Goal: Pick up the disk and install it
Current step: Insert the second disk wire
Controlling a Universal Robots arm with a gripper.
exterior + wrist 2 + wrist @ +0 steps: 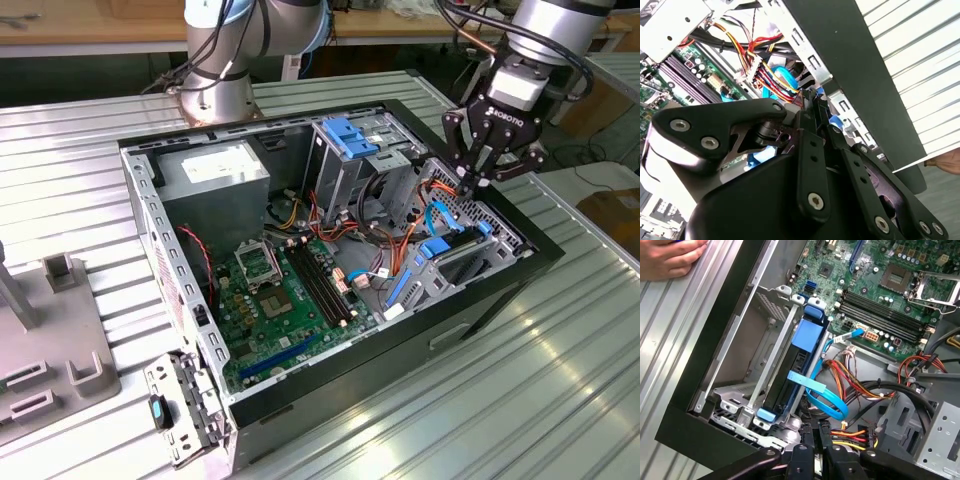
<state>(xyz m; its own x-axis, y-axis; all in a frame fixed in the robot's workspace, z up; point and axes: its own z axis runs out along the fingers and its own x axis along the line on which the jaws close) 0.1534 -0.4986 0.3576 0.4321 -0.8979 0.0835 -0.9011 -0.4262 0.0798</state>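
Observation:
The disk (790,385), a dark body in bright blue carrier rails, stands on edge in the metal drive bay (765,340) at the side of the open computer case (500,300). In the exterior view the disk (452,250) sits low in the bay on that view's right. My gripper (472,183) hangs just above the bay's far end, fingers drawn together at the end of some orange and red wires. In the first wrist view the gripper (814,437) points at the disk's near end, close to a blue flat cable (822,400). The fingers (812,145) also show in the second wrist view.
A person's hand (670,257) rests on the table top beside the case. Inside the case are the motherboard (290,300), bundled wires (860,390), a grey power supply (215,165) and an upper cage with a blue latch (350,135). A grey fixture (50,330) stands at the exterior view's left.

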